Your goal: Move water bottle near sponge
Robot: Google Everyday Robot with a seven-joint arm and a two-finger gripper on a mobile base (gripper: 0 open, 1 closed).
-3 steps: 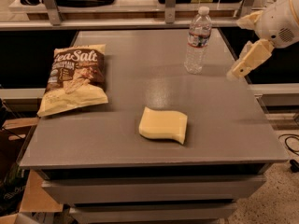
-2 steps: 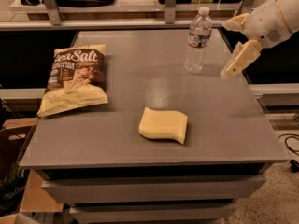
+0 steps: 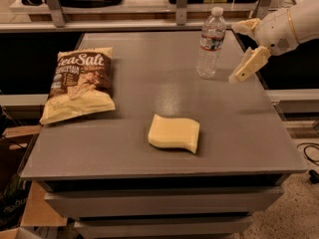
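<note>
The water bottle (image 3: 211,44) is clear and ribbed, with a white cap and a red, white and blue label band. It stands upright at the far right of the grey table (image 3: 239,133). The pale yellow sponge (image 3: 174,133) lies flat near the table's front middle, well apart from the bottle. My gripper (image 3: 234,53) comes in from the right on a white arm. It hangs just right of the bottle at label height. It is open and empty, with one cream finger above and one below, and it does not touch the bottle.
A brown-and-cream "Sea Salt" chip bag (image 3: 79,83) lies on the table's left side. Shelving and metal posts (image 3: 182,4) stand behind the table's far edge. Drawer fronts run below the front edge. A cable lies on the floor at the right.
My gripper has moved left, from beyond the table's right edge to just beside the bottle. The bottle, sponge and chip bag have not moved.
</note>
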